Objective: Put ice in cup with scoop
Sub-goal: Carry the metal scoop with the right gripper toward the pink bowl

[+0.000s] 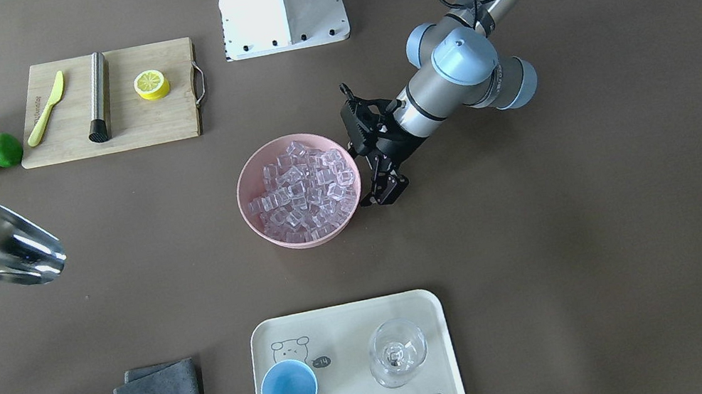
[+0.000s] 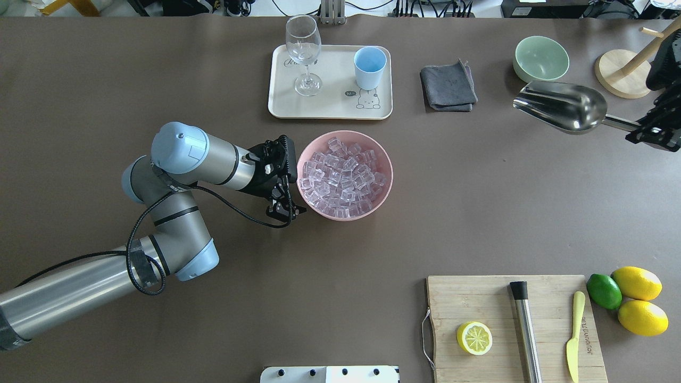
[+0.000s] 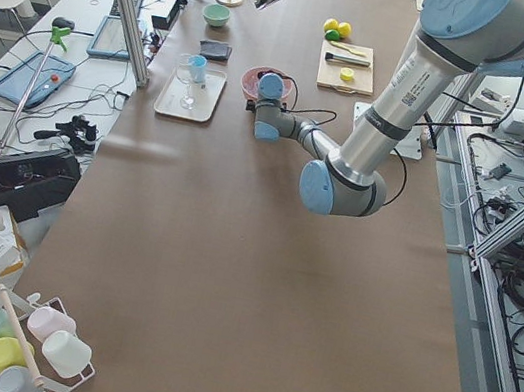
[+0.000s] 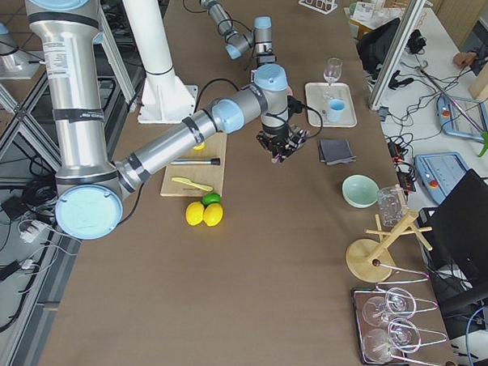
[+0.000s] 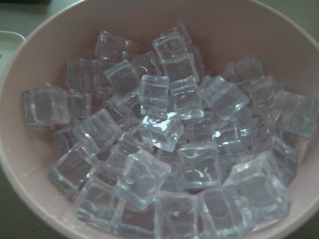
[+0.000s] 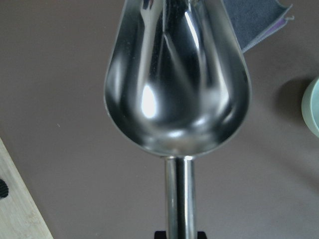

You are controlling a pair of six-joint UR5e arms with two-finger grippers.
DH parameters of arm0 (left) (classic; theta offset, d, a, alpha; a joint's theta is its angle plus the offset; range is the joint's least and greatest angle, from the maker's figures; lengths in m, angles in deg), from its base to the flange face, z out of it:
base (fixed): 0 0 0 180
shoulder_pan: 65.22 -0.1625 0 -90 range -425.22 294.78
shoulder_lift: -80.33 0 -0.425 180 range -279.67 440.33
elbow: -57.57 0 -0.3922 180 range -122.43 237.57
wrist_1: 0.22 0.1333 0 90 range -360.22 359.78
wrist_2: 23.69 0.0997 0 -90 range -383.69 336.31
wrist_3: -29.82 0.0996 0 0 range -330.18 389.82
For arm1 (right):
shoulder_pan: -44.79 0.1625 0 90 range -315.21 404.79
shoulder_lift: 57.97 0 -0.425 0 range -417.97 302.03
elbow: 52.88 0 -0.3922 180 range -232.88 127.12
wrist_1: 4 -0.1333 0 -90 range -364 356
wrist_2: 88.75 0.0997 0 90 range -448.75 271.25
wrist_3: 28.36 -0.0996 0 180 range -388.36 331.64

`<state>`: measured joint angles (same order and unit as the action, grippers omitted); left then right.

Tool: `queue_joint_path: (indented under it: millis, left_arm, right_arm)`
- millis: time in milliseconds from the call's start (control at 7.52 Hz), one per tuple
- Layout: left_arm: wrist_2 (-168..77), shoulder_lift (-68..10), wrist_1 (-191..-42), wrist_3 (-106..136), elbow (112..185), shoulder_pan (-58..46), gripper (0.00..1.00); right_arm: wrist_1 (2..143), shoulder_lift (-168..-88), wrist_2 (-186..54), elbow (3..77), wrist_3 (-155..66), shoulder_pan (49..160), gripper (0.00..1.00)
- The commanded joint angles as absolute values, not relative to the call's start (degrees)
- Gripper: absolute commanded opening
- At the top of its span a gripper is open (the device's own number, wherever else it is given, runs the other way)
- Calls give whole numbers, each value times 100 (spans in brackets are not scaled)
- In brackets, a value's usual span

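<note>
The pink bowl [image 2: 391, 173] in the table's middle holds the ice [image 2: 343, 175], many clear cubes that fill the left wrist view [image 5: 164, 129]. My left gripper [image 2: 287, 211] sits at the bowl's near-left rim with its fingers apart; I cannot tell if it touches the bowl. My right gripper [image 2: 646, 130] is shut on the handle of the silver scoop [image 2: 564, 106], which is empty and held above the table far to the right [image 6: 177, 84]. The light-blue cup [image 2: 369, 66] stands empty on the cream tray [image 2: 330, 109].
A clear stemmed glass [image 2: 304, 48] shares the tray. A grey cloth [image 2: 448, 85] and a pale-green bowl [image 2: 540, 57] lie near the scoop, with a wooden stand [image 2: 620, 72] beyond. A cutting board [image 2: 479, 298] holds a steel cylinder, a knife and a lemon half.
</note>
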<state>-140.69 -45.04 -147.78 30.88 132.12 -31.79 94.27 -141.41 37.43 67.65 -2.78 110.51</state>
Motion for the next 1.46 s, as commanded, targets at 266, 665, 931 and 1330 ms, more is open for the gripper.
queue_joint_path:
  millis: [266, 665, 931, 1330]
  left_arm:
    - [-14023, -4527, -14788, 3088, 13210, -3217, 98]
    - [-14023, -4535, -14788, 3088, 13210, -3217, 98]
    - [-14023, -4544, -14788, 3088, 13210, -3217, 98]
    - [-14023, -4535, -14788, 3088, 13210, -3217, 98]
  right_arm:
    - [11766, -11982, 2631, 6842, -665, 9720, 0]
    - [13443, -10813, 1886, 6684, -700, 8955, 0]
    - [14510, -9931, 1281, 6087, -700, 8534, 0]
    - [15190, -9272, 593, 5419, -639, 8216, 0]
